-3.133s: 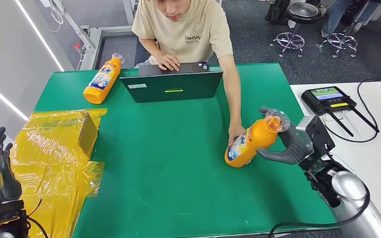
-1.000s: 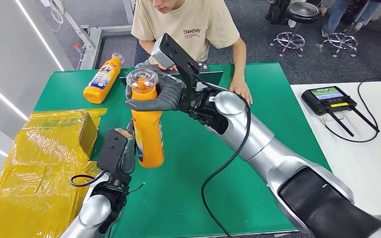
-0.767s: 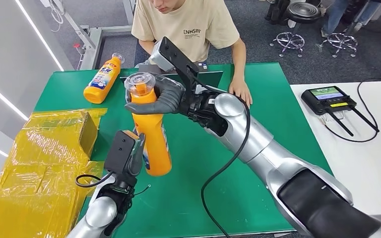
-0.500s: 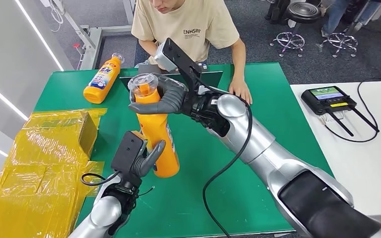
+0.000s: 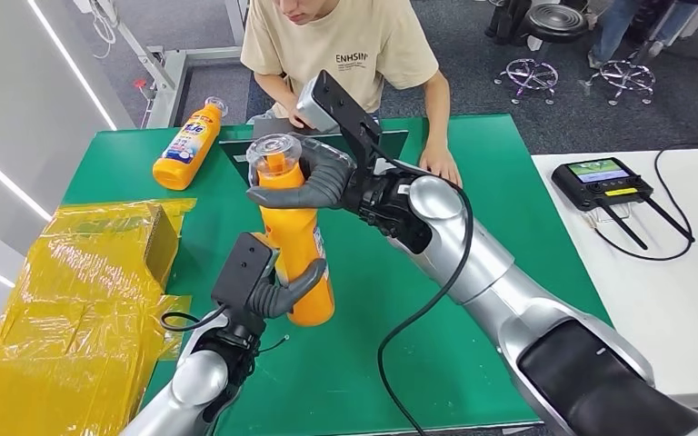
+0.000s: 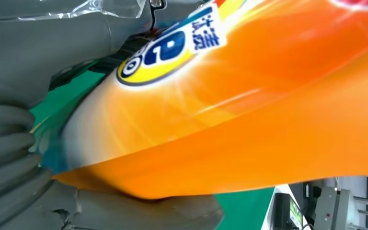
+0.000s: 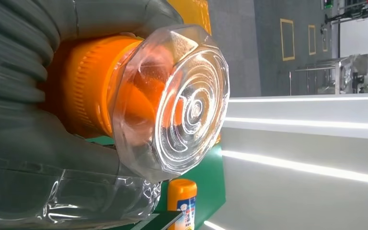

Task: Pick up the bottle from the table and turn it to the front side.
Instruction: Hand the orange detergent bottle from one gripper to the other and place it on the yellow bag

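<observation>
An orange bottle (image 5: 302, 250) with a clear faceted cap (image 5: 274, 150) stands upright over the green table (image 5: 473, 182), near its middle. My right hand (image 5: 314, 186) grips its neck just under the cap; the cap (image 7: 172, 103) is close in the right wrist view. My left hand (image 5: 282, 289) wraps the lower body from the left, thumb across the front. In the left wrist view the bottle (image 6: 249, 110) and its blue and yellow label (image 6: 172, 48) lie against my left hand (image 6: 24, 143).
A second orange bottle (image 5: 187, 145) lies at the table's far left. A person in a beige shirt (image 5: 345, 45) sits behind a dark laptop (image 5: 236, 145), one hand (image 5: 441, 165) on the table. Yellow wrapped boxes (image 5: 82, 291) sit left; a controller (image 5: 604, 180) rests on the white table.
The right hand picked the bottle up at the right of the table and carried it to the middle. The left hand rose and closed around its lower body; both drifted slightly right.
</observation>
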Controlling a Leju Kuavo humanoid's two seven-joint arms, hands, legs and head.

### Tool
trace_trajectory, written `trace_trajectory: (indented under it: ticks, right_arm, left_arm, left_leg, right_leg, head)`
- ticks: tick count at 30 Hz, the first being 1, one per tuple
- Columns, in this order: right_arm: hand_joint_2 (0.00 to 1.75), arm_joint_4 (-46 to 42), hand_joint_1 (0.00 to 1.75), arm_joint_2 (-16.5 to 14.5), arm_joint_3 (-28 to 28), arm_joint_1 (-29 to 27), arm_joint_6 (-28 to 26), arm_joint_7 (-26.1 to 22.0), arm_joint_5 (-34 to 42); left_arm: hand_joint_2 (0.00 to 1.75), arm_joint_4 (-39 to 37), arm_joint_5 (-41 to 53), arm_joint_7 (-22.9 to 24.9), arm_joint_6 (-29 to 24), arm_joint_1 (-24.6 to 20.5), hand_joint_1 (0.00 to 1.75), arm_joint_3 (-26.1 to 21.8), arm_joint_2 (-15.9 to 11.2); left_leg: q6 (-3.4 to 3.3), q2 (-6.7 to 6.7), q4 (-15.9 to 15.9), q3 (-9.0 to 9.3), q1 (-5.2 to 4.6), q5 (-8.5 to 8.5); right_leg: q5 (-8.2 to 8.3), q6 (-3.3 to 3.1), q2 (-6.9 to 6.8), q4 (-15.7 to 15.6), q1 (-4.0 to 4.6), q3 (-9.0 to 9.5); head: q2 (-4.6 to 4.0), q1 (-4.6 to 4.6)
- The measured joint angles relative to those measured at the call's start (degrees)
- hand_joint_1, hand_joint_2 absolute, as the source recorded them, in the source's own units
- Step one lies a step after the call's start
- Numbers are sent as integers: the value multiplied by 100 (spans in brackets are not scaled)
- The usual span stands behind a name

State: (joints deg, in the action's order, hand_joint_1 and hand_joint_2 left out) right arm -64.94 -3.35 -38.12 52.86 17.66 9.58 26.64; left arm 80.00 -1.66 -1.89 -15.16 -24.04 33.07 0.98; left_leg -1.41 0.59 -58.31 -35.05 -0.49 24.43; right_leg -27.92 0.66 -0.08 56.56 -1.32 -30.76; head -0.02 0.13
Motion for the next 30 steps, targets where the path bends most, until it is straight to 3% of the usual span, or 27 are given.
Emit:
trace_trajectory:
  ticks: [2,3,6,7,11,15,21,25,30]
  right_arm:
    - [175,-23,175,2,4,-5,-10,4,-5]
    - [175,-33,132,3,6,-7,-15,4,-8]
    - [44,-83,1,23,13,-24,-78,-4,-63]
    - [0,-127,0,40,25,-33,-139,-6,-121]
    - [0,-538,0,259,215,-141,-326,56,-495]
    - [0,-1128,0,704,611,-435,-403,-35,-928]
    - [0,-1941,0,1893,1502,-1111,-398,-693,-1383]
    - [0,-2276,0,2610,2127,-1819,-344,-1211,-1547]
    - [0,-2751,0,2984,2734,-3063,-415,-1597,-1959]
  left_arm:
    - [175,-3,-7,-1,-5,-14,175,0,-5]
    - [175,-3,-8,-3,-10,-18,175,0,-9]
    - [175,-3,22,-32,-57,-24,175,0,-32]
    - [175,-3,60,-52,-96,-23,175,0,-53]
    - [175,16,383,-171,-202,14,175,-62,-278]
    - [175,206,810,-256,-349,162,175,-440,-646]
    - [175,856,1374,-376,-553,803,175,-1820,-1371]
    - [175,1396,1505,-493,-564,1473,175,-2792,-1685]
    - [175,1934,1647,-446,-556,2154,175,-3587,-1835]
  left_leg:
    - [0,0,0,0,0,0]
    - [0,0,0,0,0,0]
    - [0,0,0,0,1,0]
    - [0,0,0,0,1,0]
    - [0,4,0,-1,1,0]
    - [0,5,0,-1,1,0]
    - [-2,8,0,-2,0,3]
    - [-8,6,1,-3,0,12]
    - [-8,11,4,-6,1,19]
  right_leg:
    - [0,0,0,0,0,0]
    - [0,0,0,0,0,0]
    - [0,0,0,1,1,0]
    - [0,0,0,1,0,0]
    - [-1,-1,-4,0,1,1]
    - [-1,-1,-5,0,1,2]
    - [-2,0,-9,-5,1,4]
    - [-7,2,-7,-10,1,5]
    - [-18,5,-15,-13,3,4]
  head:
    - [0,0]
    - [0,-1]
    - [0,-1]
    - [0,-1]
    - [0,0]
    - [0,-1]
    - [0,-1]
    - [0,-1]
    - [0,0]
